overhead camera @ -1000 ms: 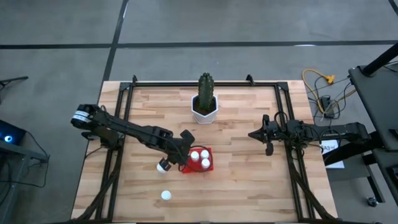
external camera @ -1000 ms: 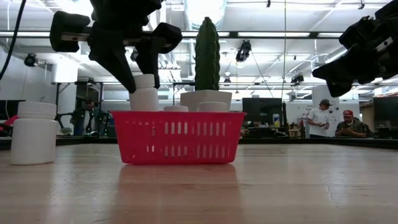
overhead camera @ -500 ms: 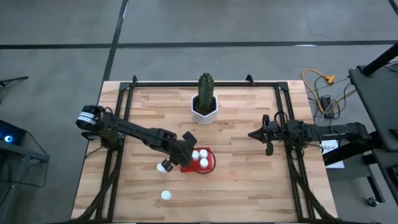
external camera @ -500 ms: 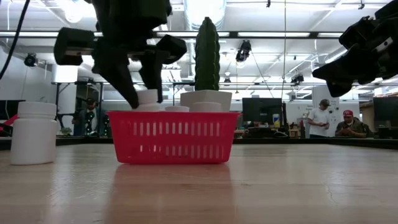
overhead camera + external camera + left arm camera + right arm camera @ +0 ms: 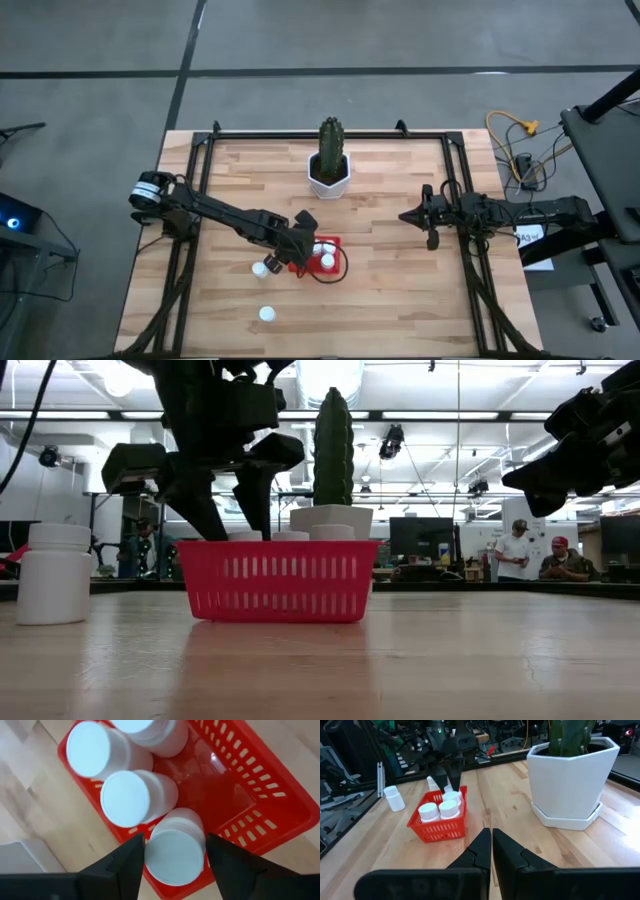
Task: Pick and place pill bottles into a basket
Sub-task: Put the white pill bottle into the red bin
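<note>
The red basket (image 5: 330, 262) stands mid-table and shows in the low view (image 5: 280, 580). It holds three white pill bottles (image 5: 132, 797) standing upright. My left gripper (image 5: 300, 246) is over the basket's left end, letting go of a fourth bottle (image 5: 175, 852) that is lowered inside it. Two more bottles stand on the table left of the basket (image 5: 260, 269) and nearer the front edge (image 5: 267, 314). My right gripper (image 5: 405, 215) hangs shut and empty above the table's right half. My left gripper is letting go of the pill bottle between its two fingers (image 5: 132, 857) at the cap's opposite sides (image 5: 151, 851). The fingers come from above, pointing down. The bottle is upright in a corner of the basket, its cap about level with the rim (image 5: 245, 536). Its base is hidden.
A white hexagonal pot with a cactus (image 5: 329, 172) stands behind the basket near the far edge. A black frame (image 5: 200, 150) runs round the table top. In the low view people show in the room beyond (image 5: 517, 550).
My left gripper has gone down and a little toward the table's near edge. It has carried the bottle from above the basket's rim into the basket's left end. The gripper has begun to let go of the bottle.
</note>
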### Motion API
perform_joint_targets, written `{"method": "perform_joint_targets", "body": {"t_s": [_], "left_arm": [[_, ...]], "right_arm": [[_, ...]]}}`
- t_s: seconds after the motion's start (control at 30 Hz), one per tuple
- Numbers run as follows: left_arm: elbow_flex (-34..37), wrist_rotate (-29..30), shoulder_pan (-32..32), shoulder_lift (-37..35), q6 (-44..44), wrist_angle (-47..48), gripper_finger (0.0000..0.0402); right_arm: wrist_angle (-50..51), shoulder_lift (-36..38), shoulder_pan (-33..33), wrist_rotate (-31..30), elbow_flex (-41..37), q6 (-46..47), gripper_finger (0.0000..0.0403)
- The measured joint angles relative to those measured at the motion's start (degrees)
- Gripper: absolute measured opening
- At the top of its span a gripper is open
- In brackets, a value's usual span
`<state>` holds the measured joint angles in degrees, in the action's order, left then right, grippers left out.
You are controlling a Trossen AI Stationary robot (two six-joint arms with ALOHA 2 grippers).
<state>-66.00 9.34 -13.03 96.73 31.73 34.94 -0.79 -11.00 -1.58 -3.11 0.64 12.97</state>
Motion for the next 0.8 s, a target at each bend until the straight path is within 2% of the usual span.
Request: {"method": "perform_joint_targets", "body": {"t_s": [0.8], "left_arm": [[-1.94,3.50,-0.22,-0.24,-1.32,0.00,0.0196]], "right_arm": [[0.05,-0.02,-0.02,0.06,0.00,0.04,0.0009]]}}
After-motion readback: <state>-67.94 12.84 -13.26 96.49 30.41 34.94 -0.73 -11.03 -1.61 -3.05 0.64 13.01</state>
